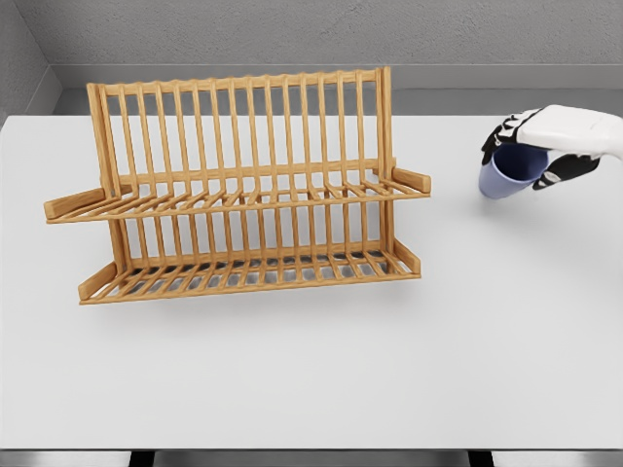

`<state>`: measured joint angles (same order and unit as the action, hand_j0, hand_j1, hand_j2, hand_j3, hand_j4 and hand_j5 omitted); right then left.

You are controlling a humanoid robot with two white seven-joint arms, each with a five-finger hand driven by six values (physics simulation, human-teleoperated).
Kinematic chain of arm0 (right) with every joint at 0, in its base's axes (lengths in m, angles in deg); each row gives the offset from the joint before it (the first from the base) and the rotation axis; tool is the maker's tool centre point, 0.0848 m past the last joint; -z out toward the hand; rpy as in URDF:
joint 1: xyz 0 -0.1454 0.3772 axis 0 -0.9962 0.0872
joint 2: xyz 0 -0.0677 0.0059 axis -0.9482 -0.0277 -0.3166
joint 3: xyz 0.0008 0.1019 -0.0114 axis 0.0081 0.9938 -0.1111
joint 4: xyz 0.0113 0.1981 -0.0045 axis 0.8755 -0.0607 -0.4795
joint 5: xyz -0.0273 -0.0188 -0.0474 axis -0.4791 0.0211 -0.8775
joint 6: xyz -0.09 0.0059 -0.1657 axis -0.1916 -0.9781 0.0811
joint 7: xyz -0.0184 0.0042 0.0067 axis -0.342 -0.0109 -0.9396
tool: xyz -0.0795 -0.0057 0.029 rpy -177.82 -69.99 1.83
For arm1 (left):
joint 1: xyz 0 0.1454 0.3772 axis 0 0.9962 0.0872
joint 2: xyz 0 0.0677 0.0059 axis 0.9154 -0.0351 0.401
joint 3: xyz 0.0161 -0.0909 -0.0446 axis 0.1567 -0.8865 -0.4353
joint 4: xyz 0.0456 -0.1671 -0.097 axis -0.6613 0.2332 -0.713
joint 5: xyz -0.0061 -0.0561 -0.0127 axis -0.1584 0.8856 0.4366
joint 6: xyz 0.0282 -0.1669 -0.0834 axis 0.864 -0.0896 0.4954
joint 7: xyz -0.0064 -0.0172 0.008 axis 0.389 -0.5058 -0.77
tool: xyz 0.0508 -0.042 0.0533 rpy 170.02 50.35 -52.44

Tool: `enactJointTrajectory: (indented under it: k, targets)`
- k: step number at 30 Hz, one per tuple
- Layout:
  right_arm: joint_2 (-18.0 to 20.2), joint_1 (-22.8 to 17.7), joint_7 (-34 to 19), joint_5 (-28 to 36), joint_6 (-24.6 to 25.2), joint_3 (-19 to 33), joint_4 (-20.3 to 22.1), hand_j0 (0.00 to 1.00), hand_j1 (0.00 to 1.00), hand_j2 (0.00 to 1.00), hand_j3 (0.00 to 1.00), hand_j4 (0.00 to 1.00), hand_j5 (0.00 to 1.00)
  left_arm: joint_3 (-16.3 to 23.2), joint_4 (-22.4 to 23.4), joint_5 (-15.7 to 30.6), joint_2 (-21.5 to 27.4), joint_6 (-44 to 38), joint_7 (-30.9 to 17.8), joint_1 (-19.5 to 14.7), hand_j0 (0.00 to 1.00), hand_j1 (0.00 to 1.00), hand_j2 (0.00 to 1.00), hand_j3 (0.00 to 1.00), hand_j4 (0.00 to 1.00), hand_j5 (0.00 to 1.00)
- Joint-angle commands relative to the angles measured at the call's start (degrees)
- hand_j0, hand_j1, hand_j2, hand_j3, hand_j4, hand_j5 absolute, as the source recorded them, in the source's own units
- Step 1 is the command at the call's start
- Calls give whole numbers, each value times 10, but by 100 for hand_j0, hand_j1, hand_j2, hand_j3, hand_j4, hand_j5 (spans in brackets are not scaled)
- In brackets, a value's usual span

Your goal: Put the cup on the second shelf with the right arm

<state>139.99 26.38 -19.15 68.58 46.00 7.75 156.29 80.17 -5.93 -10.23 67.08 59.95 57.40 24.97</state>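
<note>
Cup (pixel 508 175) gripped in right hand (pixel 533 154), tilted, well off to the right of the wooden rack's (pixel 243 185) upper shelf (pixel 234 202).

Right arm (pixel 589 131) cut off by right picture edge past wrist. Cup (pixel 511 172) top and far side hidden under right hand (pixel 535 146). Table (pixel 311 379) near edge in view at bottom.
</note>
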Motion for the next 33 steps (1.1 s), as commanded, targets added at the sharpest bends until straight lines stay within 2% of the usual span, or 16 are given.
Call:
enactJointTrajectory:
  k: [1,3,5,8,15,22,29,33]
  targets:
    - [1,0,0,4,2,17,11,61,61,61,61,61,61,0,0,0,0,0,0,0,100,100,100,100,100,100]
    - [1,2,0,4,2,18,11,61,61,61,61,61,61,0,0,0,0,0,0,0,100,100,100,100,100,100]
    - [4,3,0,4,2,19,30,61,61,61,61,61,61,0,0,0,0,0,0,0,100,100,100,100,100,100]
    - [5,-2,0,5,2,58,46,61,61,61,61,61,61,0,0,0,0,0,0,0,100,100,100,100,100,100]
    - [4,1,0,4,2,66,77,61,61,61,61,61,61,0,0,0,0,0,0,0,100,100,100,100,100,100]
    - [5,3,0,3,2,69,157,61,61,61,61,61,61,0,0,0,0,0,0,0,100,100,100,100,100,100]
    - [5,3,0,3,2,83,178,61,61,61,61,61,61,0,0,0,0,0,0,0,100,100,100,100,100,100]
    - [5,2,0,3,2,86,225,61,61,61,61,61,61,0,0,0,0,0,0,0,100,100,100,100,100,100]
